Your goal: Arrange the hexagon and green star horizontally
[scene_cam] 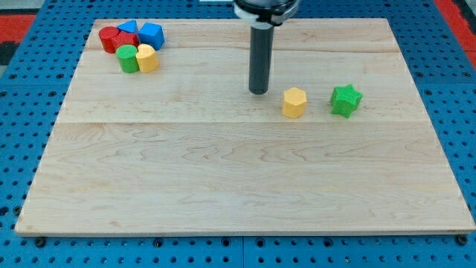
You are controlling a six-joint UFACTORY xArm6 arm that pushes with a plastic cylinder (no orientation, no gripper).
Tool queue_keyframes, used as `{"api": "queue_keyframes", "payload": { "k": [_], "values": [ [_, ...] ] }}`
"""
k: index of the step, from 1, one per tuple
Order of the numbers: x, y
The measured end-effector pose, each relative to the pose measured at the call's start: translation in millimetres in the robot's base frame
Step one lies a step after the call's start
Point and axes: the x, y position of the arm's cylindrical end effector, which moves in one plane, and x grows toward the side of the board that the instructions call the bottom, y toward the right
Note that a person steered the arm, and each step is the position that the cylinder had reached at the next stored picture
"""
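A yellow hexagon block (294, 102) sits right of the board's centre, in its upper half. A green star block (346, 100) sits a short way to its right, at nearly the same height, with a small gap between them. My tip (259, 91) rests on the board just left of the yellow hexagon, slightly higher in the view, not touching it.
A cluster of blocks lies in the board's top left corner: a red block (111, 38), another red block, a blue block (151, 34), another blue block (129, 27), a green block (128, 58) and a yellow block (146, 57). The wooden board (223, 171) lies on a blue perforated base.
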Motion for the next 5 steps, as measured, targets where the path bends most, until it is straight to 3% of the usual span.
{"api": "queue_keyframes", "payload": {
  "k": [1, 2, 3, 5],
  "values": [
    [4, 46],
    [4, 41],
    [49, 14],
    [64, 75]
  ]
}}
